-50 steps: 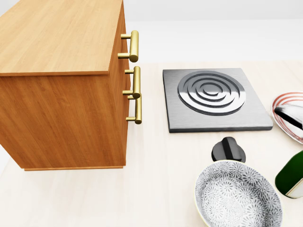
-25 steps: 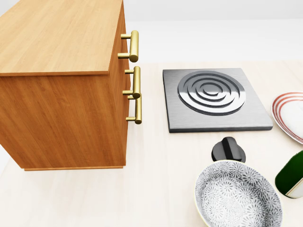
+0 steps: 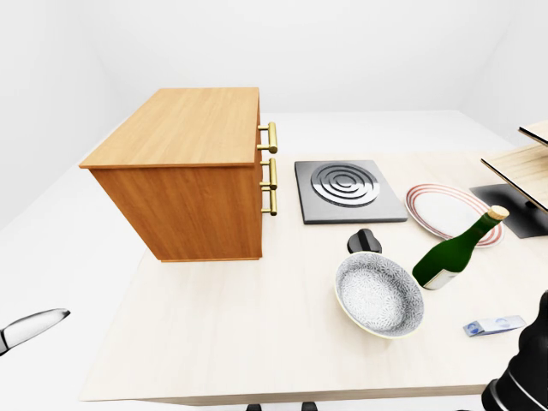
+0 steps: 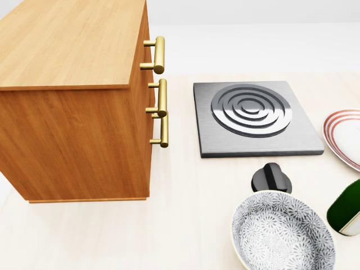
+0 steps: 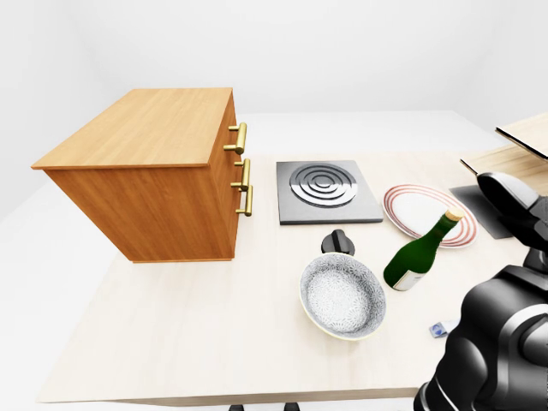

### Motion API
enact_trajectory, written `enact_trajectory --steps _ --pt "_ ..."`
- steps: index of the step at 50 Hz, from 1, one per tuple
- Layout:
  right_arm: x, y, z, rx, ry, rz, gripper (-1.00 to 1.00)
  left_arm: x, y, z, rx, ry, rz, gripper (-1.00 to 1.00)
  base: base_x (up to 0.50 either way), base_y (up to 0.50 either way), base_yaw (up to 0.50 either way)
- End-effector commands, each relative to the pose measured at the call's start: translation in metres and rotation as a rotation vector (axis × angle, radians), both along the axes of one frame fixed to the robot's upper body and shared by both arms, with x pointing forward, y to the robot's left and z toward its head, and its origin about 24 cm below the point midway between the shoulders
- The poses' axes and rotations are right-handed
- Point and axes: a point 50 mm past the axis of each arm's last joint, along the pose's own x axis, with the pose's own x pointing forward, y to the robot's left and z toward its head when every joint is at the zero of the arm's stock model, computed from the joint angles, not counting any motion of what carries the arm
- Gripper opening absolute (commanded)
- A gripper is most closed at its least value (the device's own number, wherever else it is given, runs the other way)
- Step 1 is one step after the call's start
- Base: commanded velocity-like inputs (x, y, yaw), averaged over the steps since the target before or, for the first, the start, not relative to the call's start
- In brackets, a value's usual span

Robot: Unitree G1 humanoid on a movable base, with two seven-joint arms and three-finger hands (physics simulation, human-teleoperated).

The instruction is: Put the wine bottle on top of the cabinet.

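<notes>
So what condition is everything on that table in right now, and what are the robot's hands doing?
wine bottle: corked, upright, on the table, not held.
cabinet: drawers shut, nothing on its top.
patterned bowl: upright, empty.
striped plate: flat, empty.
burner plate: flat, nothing on it.
black knob: loose on the table.
right hand: raised above the table, holding nothing; grip unclear.
left hand: only a sliver shows, away from the table.

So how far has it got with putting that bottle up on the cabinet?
Nothing looks done yet. The bottle stands upright on the table, between the bowl and the plate, and nothing holds it. The right arm is near it, its fingers unclear. Grasping, lifting and placing on the cabinet, whose top is bare, all remain.
</notes>
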Motion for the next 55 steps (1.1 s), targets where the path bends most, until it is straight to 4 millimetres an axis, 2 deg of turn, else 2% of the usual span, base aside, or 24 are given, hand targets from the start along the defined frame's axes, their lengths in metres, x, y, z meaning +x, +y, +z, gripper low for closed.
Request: enact_trajectory --steps 1,11,18,31,55 --pt "0.007 -0.008 -0.015 0.041 0.08 -0.028 1.0 0.0 0.0 0.0 0.001 0.001 0.0 1.0 0.0 0.0 0.0" --pt "0.013 -0.017 -0.033 0.098 0.159 -0.047 1.0 -0.001 0.0 0.0 0.003 0.0 0.003 1.0 0.0 0.0 0.0" --pt "0.01 -0.022 -0.034 0.109 0.158 -0.06 1.0 -0.002 0.001 0.0 0.003 -0.001 0.005 1.0 0.0 0.0 0.0" --pt "0.022 -0.032 -0.067 0.176 0.314 -0.087 1.0 -0.001 0.001 0.0 0.004 0.001 0.004 1.0 0.0 0.0 0.0" --pt "0.028 -0.041 -0.096 0.231 0.446 -0.124 1.0 -0.002 0.0 0.002 0.008 -0.009 0.005 1.0 0.0 0.0 0.0"
